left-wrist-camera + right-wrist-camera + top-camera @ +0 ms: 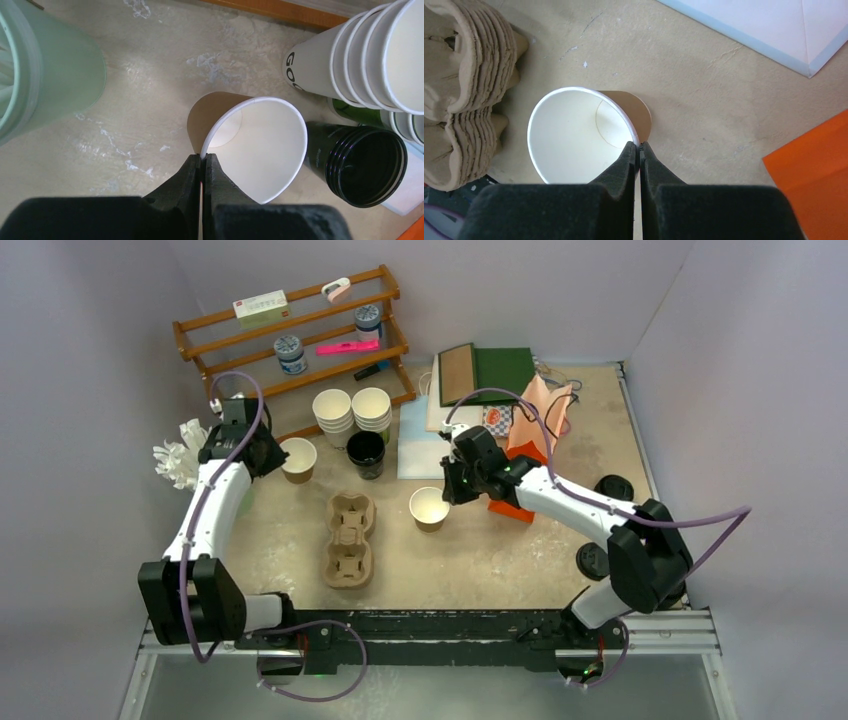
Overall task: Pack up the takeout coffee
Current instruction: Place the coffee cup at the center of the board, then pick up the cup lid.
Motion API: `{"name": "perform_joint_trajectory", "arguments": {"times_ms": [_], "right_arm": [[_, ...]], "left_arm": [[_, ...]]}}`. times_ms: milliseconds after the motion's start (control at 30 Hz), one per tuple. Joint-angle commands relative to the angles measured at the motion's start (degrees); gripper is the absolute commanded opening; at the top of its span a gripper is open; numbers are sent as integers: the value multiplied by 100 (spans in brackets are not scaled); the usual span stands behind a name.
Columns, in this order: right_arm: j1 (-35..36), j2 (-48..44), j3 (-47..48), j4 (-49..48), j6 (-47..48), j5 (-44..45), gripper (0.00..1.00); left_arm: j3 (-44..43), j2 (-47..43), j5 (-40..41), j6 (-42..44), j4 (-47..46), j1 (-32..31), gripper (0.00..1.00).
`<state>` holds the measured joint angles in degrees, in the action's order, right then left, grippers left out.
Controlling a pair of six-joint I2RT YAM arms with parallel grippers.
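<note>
One brown kraft cup (260, 145), pale inside, white-rimmed and lidless, stands upright, its rim wall pinched in the left hand (201, 162); a second kraft cup (569, 140) stands likewise pinched in the right hand (640, 150).

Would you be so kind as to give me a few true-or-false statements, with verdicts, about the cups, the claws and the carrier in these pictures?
1. The left claw pinches the rim of a brown paper cup. True.
2. The right claw hangs open above the table. False: it is shut on the rim of a second brown cup.
3. Both brown cups wear lids. False: both are uncovered and look empty.
4. The pulp cup carrier holds no cup. True.
5. The black cup sits in the carrier. False: it stands beside the white cup stacks.
</note>
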<state>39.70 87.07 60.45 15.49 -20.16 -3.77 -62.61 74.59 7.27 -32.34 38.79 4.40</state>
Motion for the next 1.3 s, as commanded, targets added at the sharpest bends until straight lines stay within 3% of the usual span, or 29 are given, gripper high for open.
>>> {"name": "perform_joint_trajectory", "arguments": {"times_ms": [0,67,200,467,600,867,1100,1267], "right_arm": [[28,109,-9,-290,140,250,5],[28,142,46,-264,127,287,10],[31,-25,68,-269,103,309,32],[32,-521,263,67,60,290,52],[28,-720,430,165,130,241,55],[28,-809,896,332,182,-54,66],[30,-1087,1674,632,-52,102,66],[14,-1124,2583,1450,-98,869,66]], "left_arm": [[229,37,-245,-216,-749,84,0],[257,143,-320,-273,-810,99,0],[236,377,-441,-257,-933,122,0],[207,715,-536,-224,-1082,186,0],[253,864,-669,-238,-1133,240,0],[29,603,-284,-81,-614,254,50],[-477,31,-275,210,106,183,58],[-106,-447,-766,243,-319,-792,61]]}}
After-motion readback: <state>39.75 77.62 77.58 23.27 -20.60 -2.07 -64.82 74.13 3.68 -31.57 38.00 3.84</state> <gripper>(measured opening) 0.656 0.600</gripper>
